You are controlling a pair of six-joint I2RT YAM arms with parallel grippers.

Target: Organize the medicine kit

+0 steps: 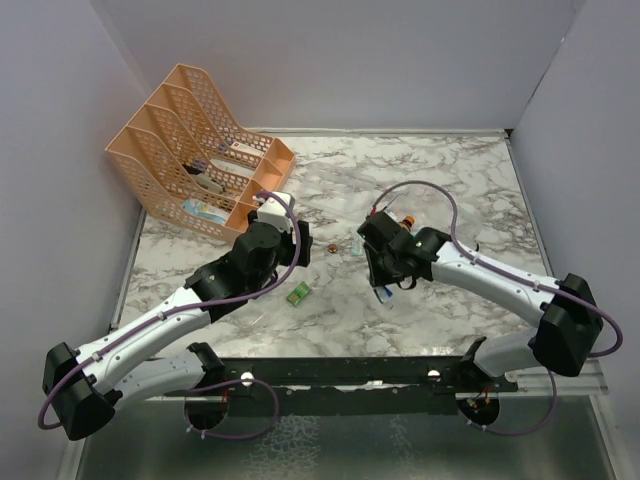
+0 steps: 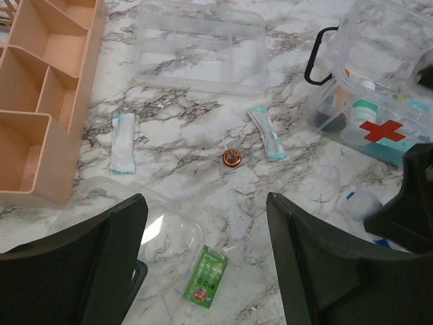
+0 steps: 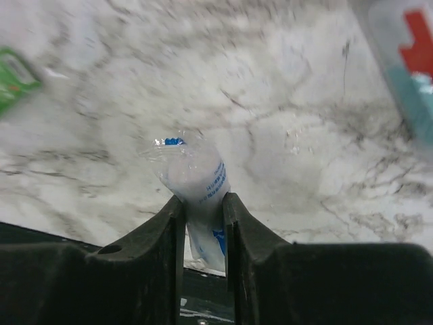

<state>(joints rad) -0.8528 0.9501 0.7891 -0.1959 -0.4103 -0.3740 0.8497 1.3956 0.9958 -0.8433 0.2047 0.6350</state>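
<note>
My right gripper is shut on a white plastic packet with blue print and holds it just above the marble table. In the top view this gripper is at the table's middle. The clear medicine kit box with a red cross stands right beside it and shows at the right wrist view's top right edge. My left gripper is open and empty, above a green sachet that lies at the edge of a clear lid. In the top view the left gripper is just up-left of the sachet.
A peach desk organizer stands at the back left. In the left wrist view, a clear divided tray lies at the far side. Two teal-and-white sachets and a small orange round item lie on the table.
</note>
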